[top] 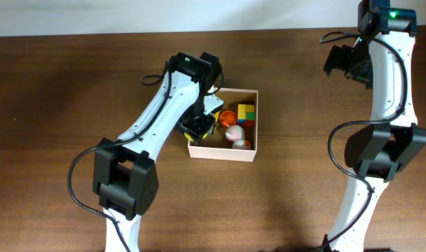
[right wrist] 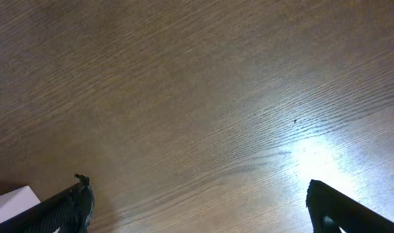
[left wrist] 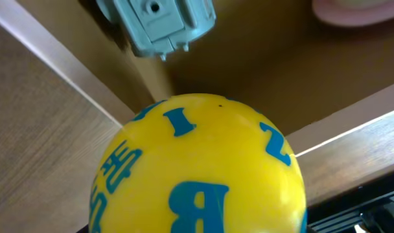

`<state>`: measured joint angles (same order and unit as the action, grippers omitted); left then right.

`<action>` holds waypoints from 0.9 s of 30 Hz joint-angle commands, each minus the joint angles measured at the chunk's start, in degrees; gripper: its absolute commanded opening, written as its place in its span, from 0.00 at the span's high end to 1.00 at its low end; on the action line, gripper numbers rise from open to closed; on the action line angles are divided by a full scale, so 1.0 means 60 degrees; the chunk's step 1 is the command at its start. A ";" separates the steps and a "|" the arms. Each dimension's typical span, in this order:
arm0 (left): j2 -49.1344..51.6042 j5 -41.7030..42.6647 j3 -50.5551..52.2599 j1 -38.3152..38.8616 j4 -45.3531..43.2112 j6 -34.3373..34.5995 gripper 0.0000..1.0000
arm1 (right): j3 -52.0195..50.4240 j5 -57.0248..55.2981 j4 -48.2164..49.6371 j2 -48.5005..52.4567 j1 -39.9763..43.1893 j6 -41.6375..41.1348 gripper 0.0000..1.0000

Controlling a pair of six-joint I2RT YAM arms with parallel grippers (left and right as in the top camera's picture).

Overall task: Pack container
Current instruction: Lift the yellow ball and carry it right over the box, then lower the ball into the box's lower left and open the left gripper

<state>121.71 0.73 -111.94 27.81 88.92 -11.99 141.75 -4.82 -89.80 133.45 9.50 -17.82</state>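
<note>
The container [top: 223, 152], a white-walled box with a tan inside, sits mid-table. My left gripper [top: 199, 127] hangs over its left part, shut on a yellow ball [left wrist: 197, 168] printed with blue letters. That ball fills the lower middle of the left wrist view and hides the fingers. Beneath it show the container's white rim [left wrist: 61, 55] and tan floor [left wrist: 281, 71], where a grey-blue toy [left wrist: 159, 26] lies. My right gripper [top: 342, 59] is far off at the back right. It stands open over bare wood [right wrist: 197, 213], its fingertips [right wrist: 77, 204] wide apart with nothing between them.
Inside the container lie an orange ball [top: 228, 117], stacked yellow, green and red blocks [top: 246, 113] and pink-white balls [top: 232, 133]. A pink toy [left wrist: 359, 8] shows at the left wrist view's top edge. A white corner [right wrist: 12, 200] shows at the right wrist view's bottom left.
</note>
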 commanded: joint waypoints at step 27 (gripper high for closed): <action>-0.0091 0.0055 0.0171 0.0922 -0.0157 0.0055 0.02 | 0.0135 0.0018 0.0000 -0.0310 -0.0018 -0.0047 0.01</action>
<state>121.71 1.08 -111.42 33.41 88.60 -11.62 141.75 -4.82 -89.80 133.45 9.50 -17.80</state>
